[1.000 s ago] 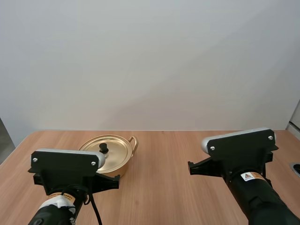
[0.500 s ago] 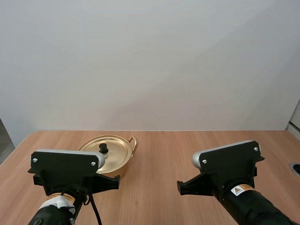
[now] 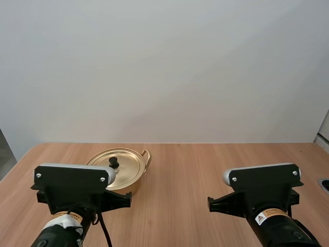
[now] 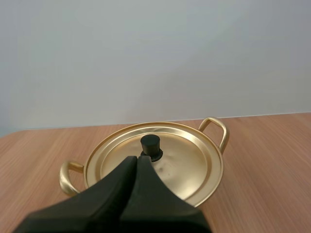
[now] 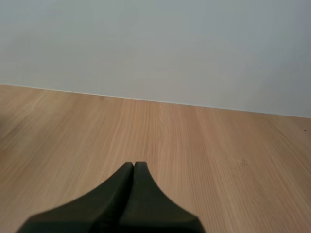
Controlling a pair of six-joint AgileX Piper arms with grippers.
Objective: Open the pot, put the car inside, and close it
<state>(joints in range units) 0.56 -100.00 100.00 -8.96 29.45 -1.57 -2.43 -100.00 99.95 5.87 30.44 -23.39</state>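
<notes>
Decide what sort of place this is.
Probably a robot lab bench, not a kitchen: a left arm and right arm at a wooden table, a plain white wall, one lidded pot.

Our right claw (image 5: 133,166) has its fingers pressed together into one dark wedge above the bare wooden counter (image 5: 204,145).

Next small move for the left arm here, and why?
Likely keep the left arm still and its gripper shut, as the job looks done. The lid is on, the left gripper is shut with its tips just short of the knob, and the right gripper is shut over the table.
</notes>
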